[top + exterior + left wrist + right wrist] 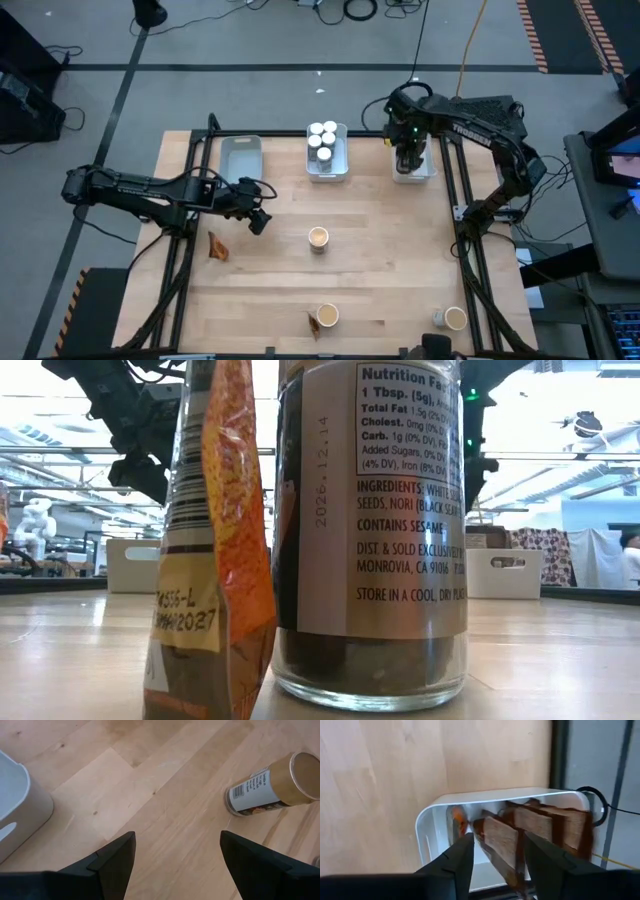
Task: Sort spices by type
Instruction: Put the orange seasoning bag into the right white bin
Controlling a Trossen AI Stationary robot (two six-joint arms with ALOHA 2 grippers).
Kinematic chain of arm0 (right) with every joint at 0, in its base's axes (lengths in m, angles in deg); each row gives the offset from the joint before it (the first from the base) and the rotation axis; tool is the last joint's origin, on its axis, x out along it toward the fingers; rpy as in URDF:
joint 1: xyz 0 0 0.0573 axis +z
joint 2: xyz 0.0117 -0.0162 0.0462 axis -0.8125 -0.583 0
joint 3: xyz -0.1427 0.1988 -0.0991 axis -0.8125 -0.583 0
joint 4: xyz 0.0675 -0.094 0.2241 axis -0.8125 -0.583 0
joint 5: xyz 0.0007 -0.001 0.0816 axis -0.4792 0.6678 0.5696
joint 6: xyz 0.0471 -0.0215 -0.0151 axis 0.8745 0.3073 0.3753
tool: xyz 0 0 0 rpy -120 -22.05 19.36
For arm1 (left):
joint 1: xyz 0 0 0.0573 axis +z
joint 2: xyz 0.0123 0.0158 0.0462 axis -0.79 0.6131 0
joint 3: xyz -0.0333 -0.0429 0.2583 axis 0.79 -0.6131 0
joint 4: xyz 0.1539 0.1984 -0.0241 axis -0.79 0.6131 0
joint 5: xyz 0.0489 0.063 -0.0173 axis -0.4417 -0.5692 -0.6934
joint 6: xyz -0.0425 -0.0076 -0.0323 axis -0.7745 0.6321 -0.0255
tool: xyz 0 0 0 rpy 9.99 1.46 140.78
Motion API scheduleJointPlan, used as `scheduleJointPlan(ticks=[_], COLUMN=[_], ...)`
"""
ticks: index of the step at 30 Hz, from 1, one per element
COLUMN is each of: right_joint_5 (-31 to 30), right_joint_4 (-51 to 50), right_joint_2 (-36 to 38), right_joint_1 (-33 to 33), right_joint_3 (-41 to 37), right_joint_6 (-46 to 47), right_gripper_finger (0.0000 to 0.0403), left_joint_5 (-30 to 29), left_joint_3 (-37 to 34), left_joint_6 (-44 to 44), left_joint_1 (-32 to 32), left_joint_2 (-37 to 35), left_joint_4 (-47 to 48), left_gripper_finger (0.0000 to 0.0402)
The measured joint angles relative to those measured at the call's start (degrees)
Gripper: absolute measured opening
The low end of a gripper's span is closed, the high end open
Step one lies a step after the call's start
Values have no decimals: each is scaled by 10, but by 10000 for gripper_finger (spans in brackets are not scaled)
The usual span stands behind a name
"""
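My left gripper (258,218) hangs open over bare table, left of a tan-topped tub (318,237) that also shows in the left wrist view (272,785). My right gripper (498,860) is above the white right tray (428,172), fingers open, on either side of one brown pouch (501,842) that leans in a row with the other pouches (555,827). White-capped jars (322,140) stand in the middle tray. Two more tubs (326,316) (455,318) stand near the table's near edge. One pouch (216,246) lies on the table, and another (210,540) leans by the near tub (370,530). My right gripper's fingers (455,862) stand close on both sides of the pouch's upper end (495,832), coming from above. The pouch rests tilted in the tray against its neighbours. I cannot tell whether the fingers touch it.
A grey tray (240,158) sits at the far left, its corner in the left wrist view (20,805). Black frame rails run along the table's left and right sides. Open wood lies between the trays and the near tubs.
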Motion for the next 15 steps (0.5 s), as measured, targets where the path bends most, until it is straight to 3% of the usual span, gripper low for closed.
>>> scheduleJointPlan(ticks=[7,15], right_joint_5=[10,122], right_joint_4=[-54,-61], right_joint_2=[0,0], right_joint_1=[19,94], right_joint_3=[103,160], right_joint_6=[51,143], right_gripper_finger=[160,160], left_joint_5=[0,-3], left_joint_3=[0,0], left_joint_6=[19,46], left_joint_1=[0,0], left_joint_2=[0,0], left_joint_4=[0,-1], left_gripper_finger=[292,292])
